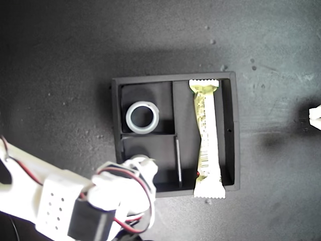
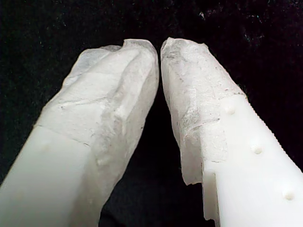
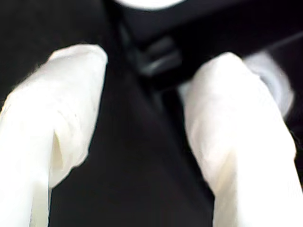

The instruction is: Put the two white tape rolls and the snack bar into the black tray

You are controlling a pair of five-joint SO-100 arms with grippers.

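- The black tray (image 1: pixel 231 131) sits in the middle of the exterior view on a dark table (image 1: pixel 60 60).
- The tray has 2 small square parts on the exterior view's left side and 1 long part on the exterior view's right side.
- 1 white tape roll (image 1: pixel 142 117) lies flat in the small square part nearer the top of the exterior view. Its hole faces up.
- The snack bar (image 1: pixel 207 138) lies in the long part, pale side up. Its lower end sticks out over the tray wall at the bottom of the exterior view.
- My second gripper (image 1: pixel 142 164) is over the other small square part, at the tray's corner in the exterior view's bottom left.
- In the second wrist view, my second gripper (image 3: pixel 151 94) has its 2 white fingers spread wide with nothing between them. A blurry white round thing (image 3: pixel 274 82) shows just behind 1 finger. I cannot tell for sure what it is.
- In the first wrist view, my first gripper (image 2: pixel 158 47) has its tips almost touching and nothing is in them. Only dark ground lies behind it.
- A small white piece (image 1: pixel 315 118) shows at the exterior view's right edge. I cannot tell what it is.
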